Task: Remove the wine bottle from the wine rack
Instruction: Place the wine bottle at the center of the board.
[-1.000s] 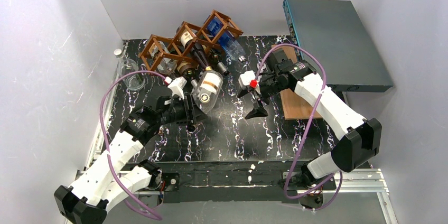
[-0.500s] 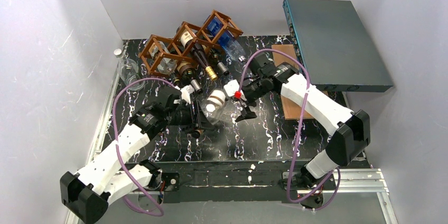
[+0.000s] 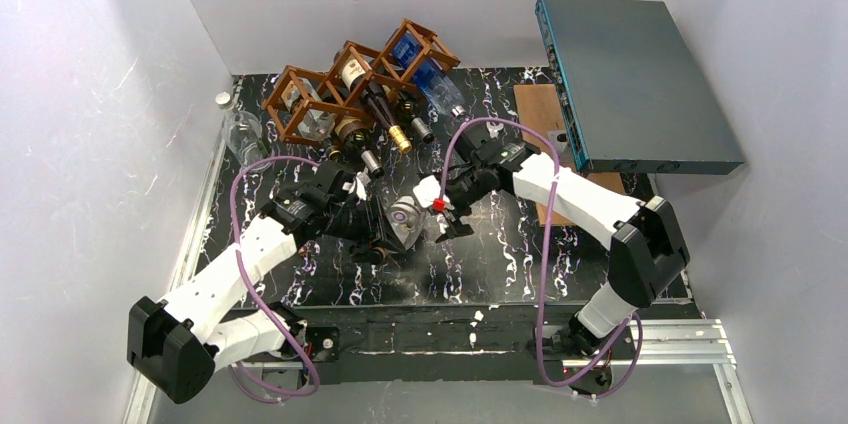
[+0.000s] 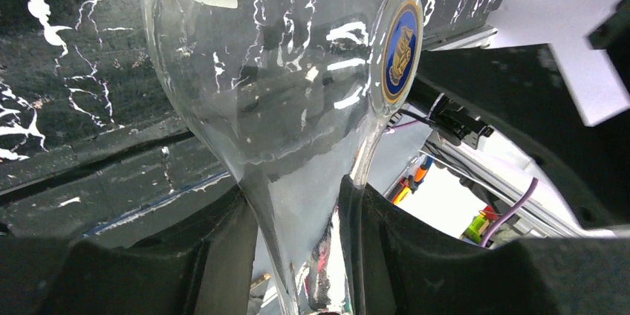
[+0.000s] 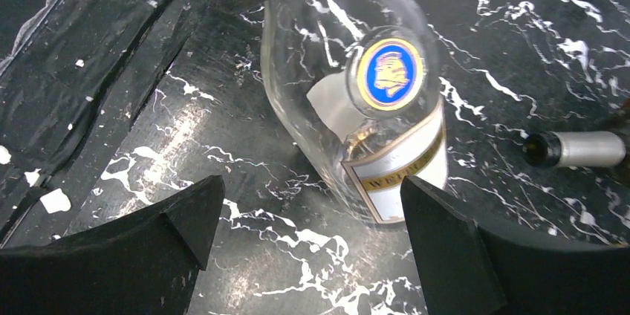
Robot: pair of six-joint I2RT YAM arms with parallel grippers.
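Observation:
A clear wine bottle [image 3: 405, 216] with a white label and a blue-gold medallion [image 5: 388, 71] is off the reddish-brown wine rack [image 3: 300, 94], low over the black marbled table. My left gripper [image 3: 377, 229] is shut on its neck; in the left wrist view the glass neck [image 4: 304, 203] is pinched between both dark fingers [image 4: 223, 255]. My right gripper [image 3: 443, 221] is open just right of the bottle's body. In the right wrist view its gripper [image 5: 308, 218] has nothing between its fingers, and the bottle [image 5: 349, 129] lies just beyond the tips.
The rack holds a blue bottle [image 3: 425, 69] and dark bottles [image 3: 385, 114] with necks pointing forward; one capped neck [image 5: 579, 149] lies near my right gripper. A clear glass vessel [image 3: 240, 129] stands at the left edge. A grey box [image 3: 640, 74] and wooden board [image 3: 540, 114] sit at right.
My left gripper has carried the bottle away from the rack, toward the front and right, and turned it. My right arm has swung left and down to the bottle, jaws still open.

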